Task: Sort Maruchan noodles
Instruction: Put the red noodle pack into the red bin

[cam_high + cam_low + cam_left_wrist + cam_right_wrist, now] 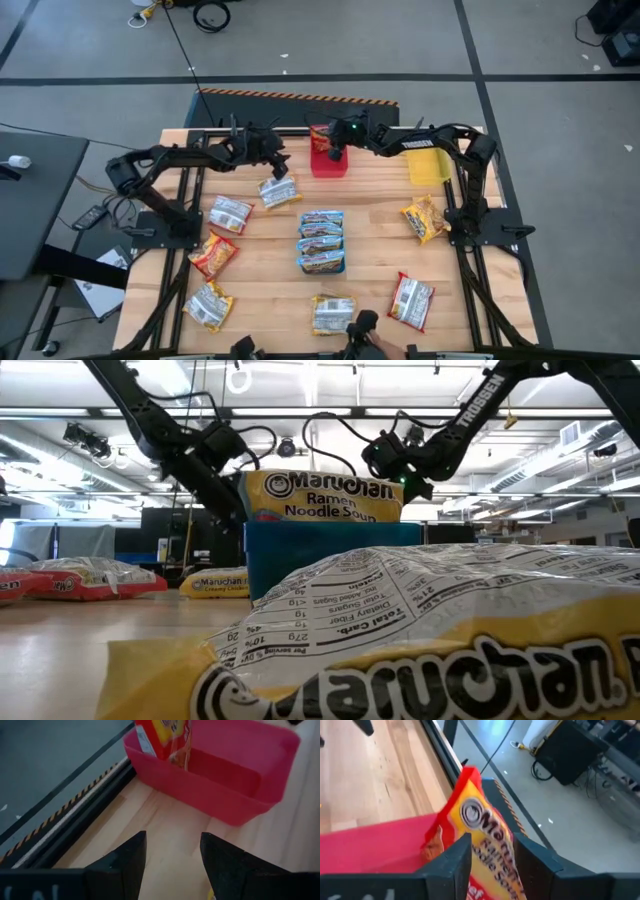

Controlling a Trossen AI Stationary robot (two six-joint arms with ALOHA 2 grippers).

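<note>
Near the front edge, our loose Maruchan noodles [322, 241] lay scattered, unsorted. Farther back, our left gripper [170, 865] hung spread, empty (waiting). Farthest, our right gripper [490, 857], fingers apart, straddled a red packet [482, 842] upright in the red tray [329, 163], prob. releasing it.

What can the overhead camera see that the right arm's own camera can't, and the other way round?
Only the overhead view shows the whole table: both arms, the packets scattered on the wood, a stack of blue packets in the middle, the yellow tray, and the left gripper hovering by a loose packet.

Only the right wrist view shows the right gripper close up, its jaws parted around the red packet's printed face.

Both show that red packet standing in the red tray at the table's far edge.
</note>
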